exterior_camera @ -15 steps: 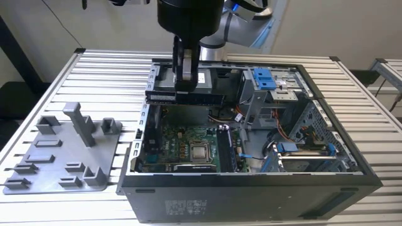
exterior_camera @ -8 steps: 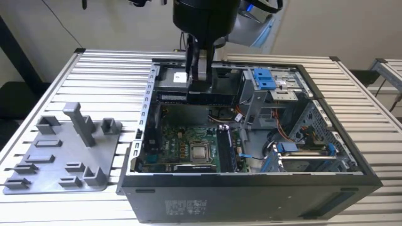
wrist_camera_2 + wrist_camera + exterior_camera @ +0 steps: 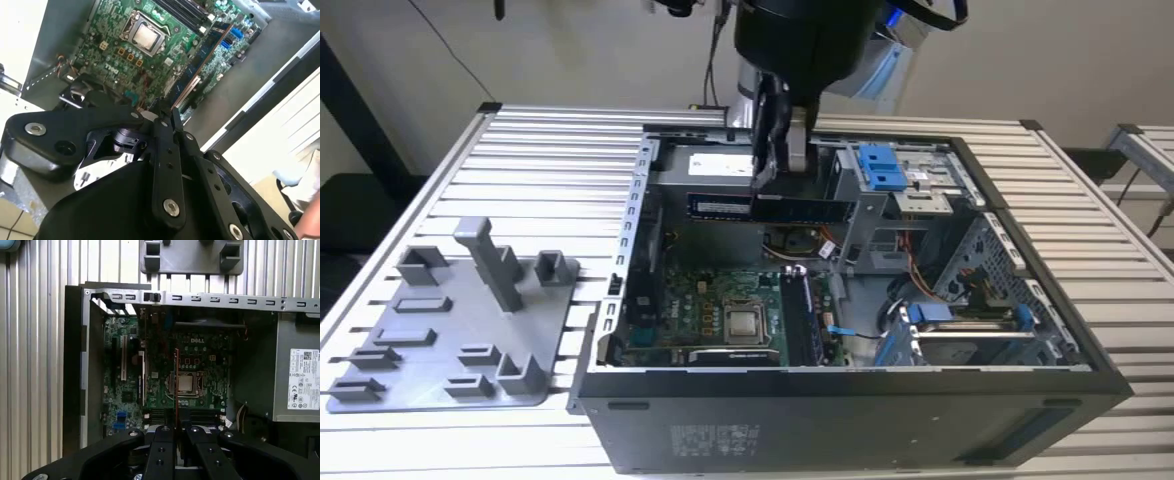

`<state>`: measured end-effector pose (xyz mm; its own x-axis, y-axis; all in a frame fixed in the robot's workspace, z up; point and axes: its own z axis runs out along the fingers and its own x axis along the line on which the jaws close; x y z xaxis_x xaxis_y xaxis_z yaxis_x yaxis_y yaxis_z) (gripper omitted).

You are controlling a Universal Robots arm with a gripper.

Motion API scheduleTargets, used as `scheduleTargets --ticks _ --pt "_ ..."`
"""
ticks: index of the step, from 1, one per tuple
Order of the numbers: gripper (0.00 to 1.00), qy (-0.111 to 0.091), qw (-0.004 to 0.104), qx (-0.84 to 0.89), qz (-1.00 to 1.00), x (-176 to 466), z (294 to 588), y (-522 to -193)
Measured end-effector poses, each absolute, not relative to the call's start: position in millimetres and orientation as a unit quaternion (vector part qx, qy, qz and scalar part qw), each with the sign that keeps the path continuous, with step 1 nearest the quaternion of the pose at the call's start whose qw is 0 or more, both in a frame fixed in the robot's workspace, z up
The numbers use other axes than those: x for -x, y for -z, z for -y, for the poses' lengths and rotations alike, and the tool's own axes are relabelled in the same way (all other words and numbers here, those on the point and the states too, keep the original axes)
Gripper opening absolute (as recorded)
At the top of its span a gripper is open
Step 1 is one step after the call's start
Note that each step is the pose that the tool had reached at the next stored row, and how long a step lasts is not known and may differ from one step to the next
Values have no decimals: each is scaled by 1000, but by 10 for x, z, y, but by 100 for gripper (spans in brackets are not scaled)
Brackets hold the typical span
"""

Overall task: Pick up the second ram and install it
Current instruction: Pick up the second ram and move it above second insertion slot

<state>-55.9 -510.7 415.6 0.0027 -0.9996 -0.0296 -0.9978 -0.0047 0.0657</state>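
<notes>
The second ram [image 3: 817,210], a dark narrow stick with a paler label, hangs level above the open computer case [image 3: 854,405], over its rear half. My gripper [image 3: 771,185] is shut on the stick's middle from above. In both wrist views the stick shows, edge-on in the first and with its dark blue face at a slant in the second, running out from between the black fingers [image 3: 161,125] over the green motherboard [image 3: 115,45]. It appears as a thin reddish line [image 3: 176,385] in the first wrist view, above the processor socket [image 3: 185,383]. The memory slots [image 3: 803,318] lie beside the processor [image 3: 744,322], below the stick.
A light grey plastic tray [image 3: 454,335] with upright blocks stands on the slatted table at the exterior view's left of the case. Inside the case are a power supply [image 3: 300,380], blue drive brackets [image 3: 883,166], cables and a drive cage [image 3: 974,325].
</notes>
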Motion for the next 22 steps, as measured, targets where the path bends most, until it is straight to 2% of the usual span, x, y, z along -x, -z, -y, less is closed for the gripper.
scheduleTargets --ticks 10,16,22 --pt "14 33 12 -709 705 338 5107 -4155" --pt "14 20 -1 -709 705 331 5107 -4141" --pt "14 19 -2 -706 708 227 5107 -4139"
